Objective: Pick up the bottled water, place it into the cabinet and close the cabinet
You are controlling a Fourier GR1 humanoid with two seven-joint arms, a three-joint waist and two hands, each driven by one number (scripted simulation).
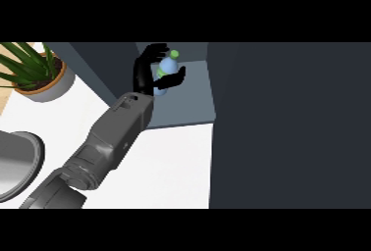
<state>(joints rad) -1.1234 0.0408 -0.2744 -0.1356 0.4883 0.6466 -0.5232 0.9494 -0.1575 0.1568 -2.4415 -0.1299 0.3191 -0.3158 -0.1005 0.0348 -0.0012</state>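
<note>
The water bottle (167,64) is pale blue with a green cap and a green band. It is inside the open cabinet, above its grey shelf (185,105). My left hand (147,74) is open around it, with the fingers at its far left side and the thumb at its near right side. The hand hides the bottle's lower part, so I cannot tell whether it rests on the shelf. The grey forearm (116,130) runs in from the lower left. The dark cabinet door (290,125) stands open and fills the right of the view. My right hand does not show.
A potted plant (33,71) with long green leaves stands at the upper left on the white counter (170,166). A grey round basin (16,162) sits at the left edge. The cabinet's dark side wall (101,61) rises beside the plant.
</note>
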